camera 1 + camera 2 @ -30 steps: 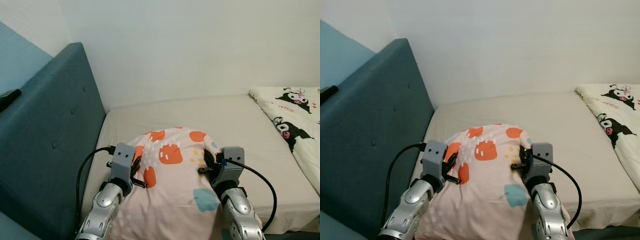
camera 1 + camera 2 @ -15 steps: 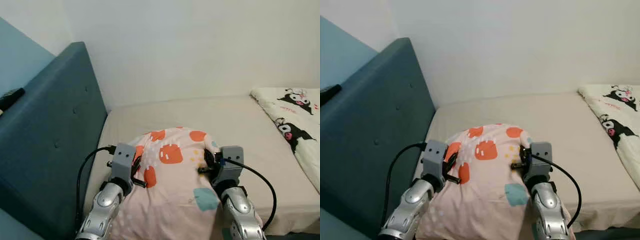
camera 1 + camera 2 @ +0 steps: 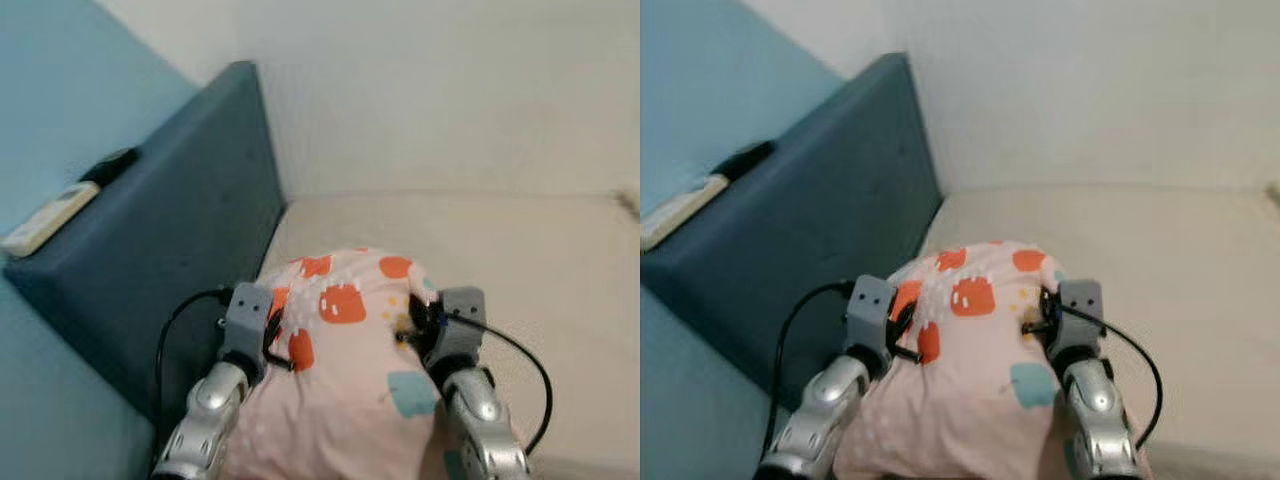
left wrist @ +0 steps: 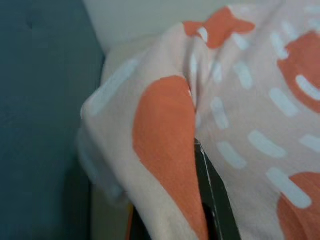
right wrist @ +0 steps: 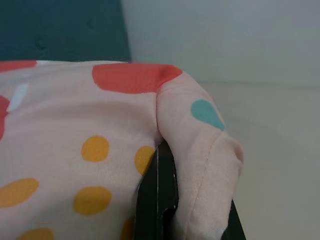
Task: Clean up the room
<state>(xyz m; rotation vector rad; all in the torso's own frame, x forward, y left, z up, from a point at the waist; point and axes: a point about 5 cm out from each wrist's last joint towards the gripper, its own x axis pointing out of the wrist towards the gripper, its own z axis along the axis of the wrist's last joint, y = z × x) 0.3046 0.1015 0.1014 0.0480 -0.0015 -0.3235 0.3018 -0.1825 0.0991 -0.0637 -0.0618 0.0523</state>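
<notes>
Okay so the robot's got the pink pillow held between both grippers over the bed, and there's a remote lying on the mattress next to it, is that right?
Not quite. The remote lies on top of the blue headboard, not on the mattress; the left eye view shows it. The rest holds: the left gripper and right gripper each pinch a side of the pink pillow over the bed.

headboard (image 3: 190, 215): dark teal, left of bed
remote (image 3: 48, 217): white, lying on headboard top
bed (image 3: 520, 250): beige sheet
wall (image 3: 440, 90): white
</notes>
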